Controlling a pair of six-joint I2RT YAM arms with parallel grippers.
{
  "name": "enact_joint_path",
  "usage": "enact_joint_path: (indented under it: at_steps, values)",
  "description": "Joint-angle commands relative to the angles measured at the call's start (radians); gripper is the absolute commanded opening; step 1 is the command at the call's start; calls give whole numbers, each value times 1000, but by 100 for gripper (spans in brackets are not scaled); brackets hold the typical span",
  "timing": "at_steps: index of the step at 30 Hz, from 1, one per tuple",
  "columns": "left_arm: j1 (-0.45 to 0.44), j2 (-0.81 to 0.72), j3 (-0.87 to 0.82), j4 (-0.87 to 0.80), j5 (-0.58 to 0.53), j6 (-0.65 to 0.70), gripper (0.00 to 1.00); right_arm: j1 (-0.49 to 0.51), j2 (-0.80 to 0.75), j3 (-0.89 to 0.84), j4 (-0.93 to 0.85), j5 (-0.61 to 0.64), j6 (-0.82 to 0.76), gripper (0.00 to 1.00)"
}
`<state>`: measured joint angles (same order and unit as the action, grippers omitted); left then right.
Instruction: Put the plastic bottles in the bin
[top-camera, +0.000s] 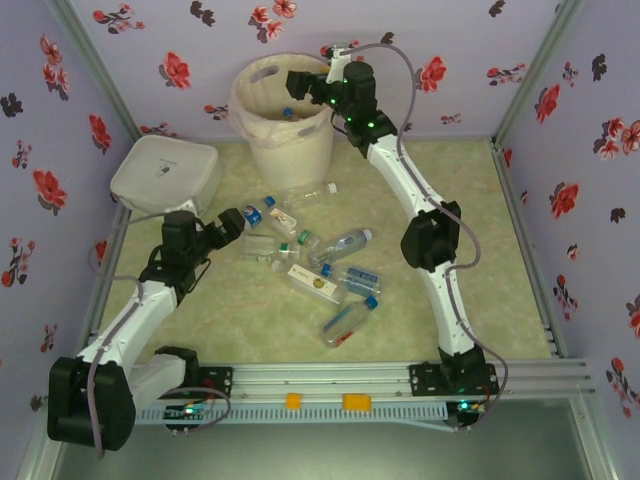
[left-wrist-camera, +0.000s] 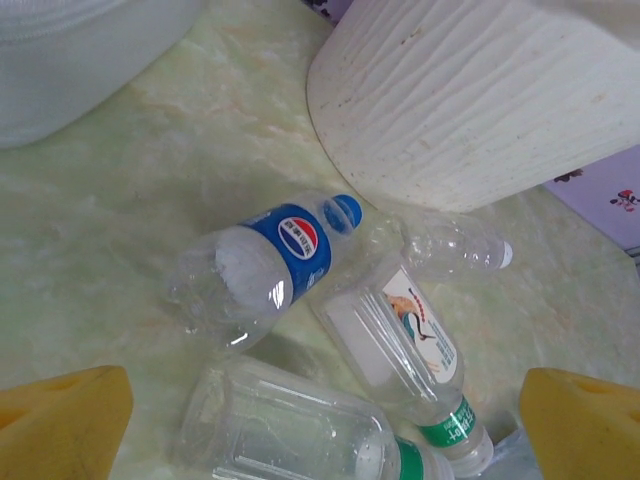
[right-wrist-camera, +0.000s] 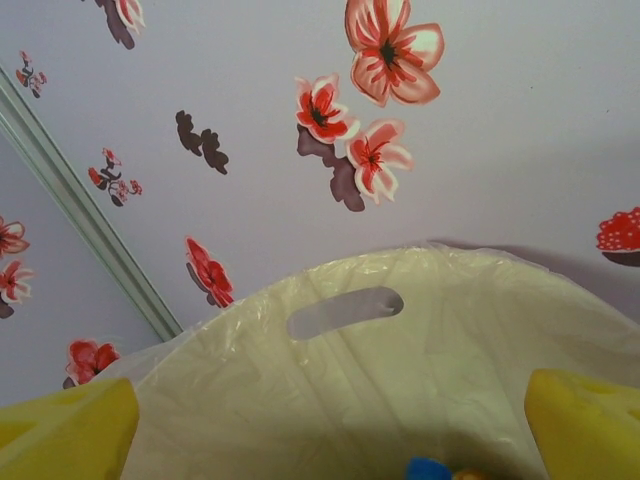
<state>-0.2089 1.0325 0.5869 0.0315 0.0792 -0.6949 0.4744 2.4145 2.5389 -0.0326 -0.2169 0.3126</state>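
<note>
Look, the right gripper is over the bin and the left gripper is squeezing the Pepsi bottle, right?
Not squeezing. The left wrist view shows the left gripper open above the Pepsi bottle, not touching it. The right gripper is over the bin.

**Bits You Can't See**

In the right wrist view the bin (right-wrist-camera: 400, 400) is cut off at the bottom, and a blue cap (right-wrist-camera: 428, 468) barely peeks in. In the left wrist view a clear bottle (left-wrist-camera: 290, 430) runs off the bottom edge. From above, the right gripper (top-camera: 300, 84) covers some of the bin's rim.
</note>
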Motion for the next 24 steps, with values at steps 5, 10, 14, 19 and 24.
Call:
enact_joint_path:
  at_steps: [5,10,14,19,24]
  values:
    - [7,83,72,16,-43,74,100,9,-195,-113,-90,49,-66,100]
    - [6,190,156,-5,-47,155,100,9,-367,-353,-118,126,-40,100]
    - [6,281,245,-54,-10,262,100,9,-512,-562,-132,201,-18,100]
    - [9,385,337,-141,-15,356,100,9,-686,-830,-128,222,-11,100]
    - [11,474,408,-207,-16,392,100,9,-844,-1101,-123,234,10,100]
